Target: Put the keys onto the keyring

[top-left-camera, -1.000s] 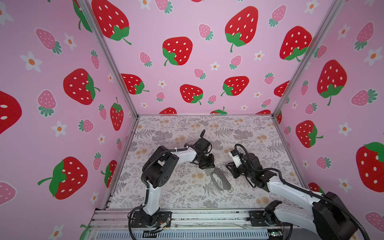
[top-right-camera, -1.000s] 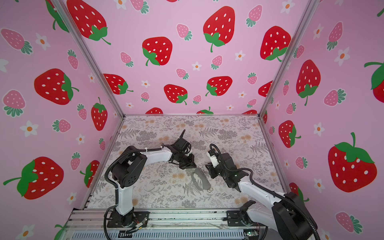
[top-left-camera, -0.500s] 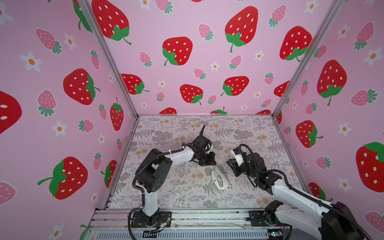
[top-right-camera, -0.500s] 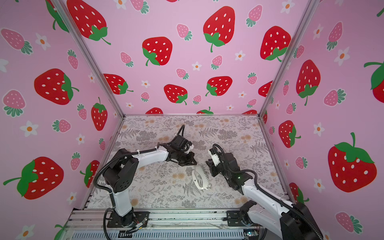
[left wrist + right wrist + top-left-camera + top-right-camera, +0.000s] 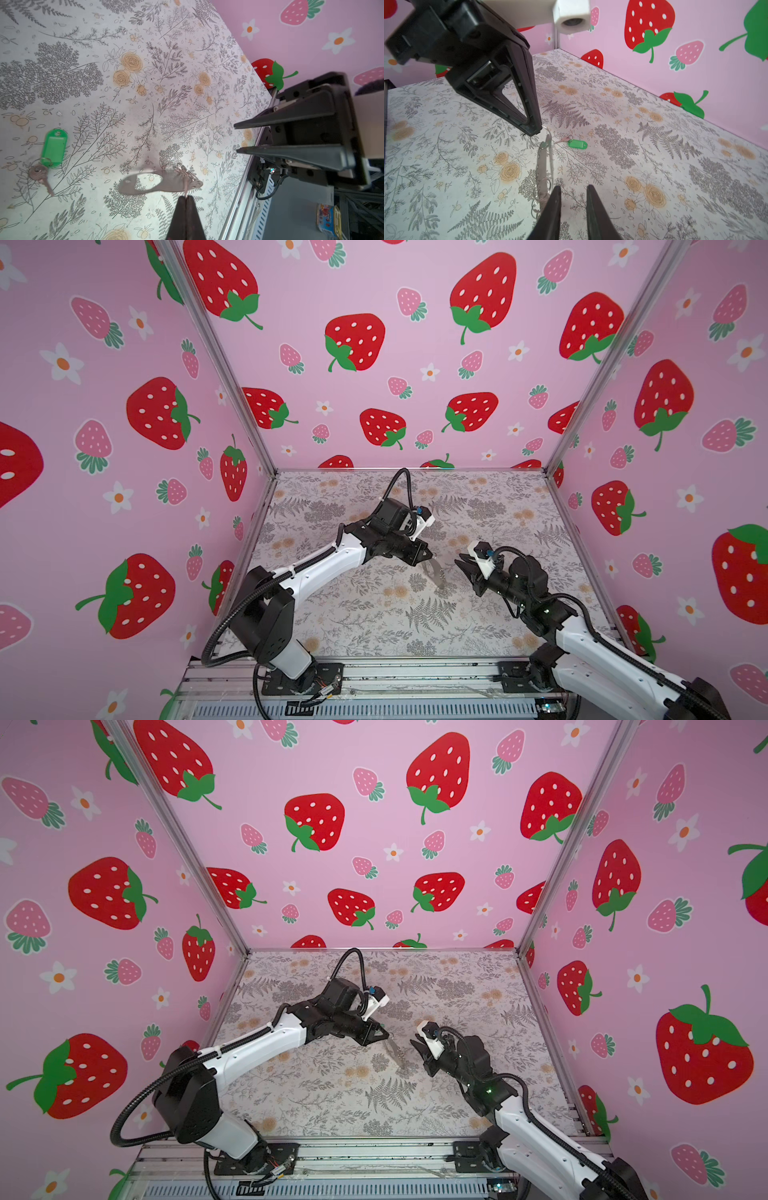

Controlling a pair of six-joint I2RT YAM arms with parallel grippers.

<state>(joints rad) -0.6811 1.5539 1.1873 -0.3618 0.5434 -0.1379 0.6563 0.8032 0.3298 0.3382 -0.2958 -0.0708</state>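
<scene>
walls (image 5: 374, 364): pink, printed with red strawberries and white flowers. They close the scene at 9, 12 and 3 o'clock, and the picture edges cut them off in both top views.
surface (image 5: 374, 622): pale floral print with grey ferns and tan roses. It is open at 6 o'clock, where a metal rail (image 5: 374, 674) carries both arm bases.
left arm (image 5: 328, 564): reaches from 7 o'clock to the middle of the surface and hides the print beneath it in both top views.
right arm (image 5: 582, 635): comes in from 5 o'clock, with its elbow cut off at the picture corner.
left pincer (image 5: 427, 558): clenched on one thin metal ring of the keyring, above the middle of the surface.
right pincer (image 5: 462, 565): released, its fingers apart with nothing between them. It is at 3 o'clock of the keyring, near it but not touching.
keyring (image 5: 435, 572): a grey-looking strap loop with a row of small metal rings, hanging from the left pincer toward 5 o'clock. It is smeared in the left wrist view (image 5: 158, 184). In the right wrist view (image 5: 544, 166) a finger of the right pincer hides its low end, so I cannot tell whether it touches the surface.
keys (image 5: 563, 139): one small key on a ring with a green oval tag (image 5: 54, 148), lying flat on the surface. Seen from the right pincer they lie beyond the keyring, well apart from both pincers. I cannot make them out in either top view.
</scene>
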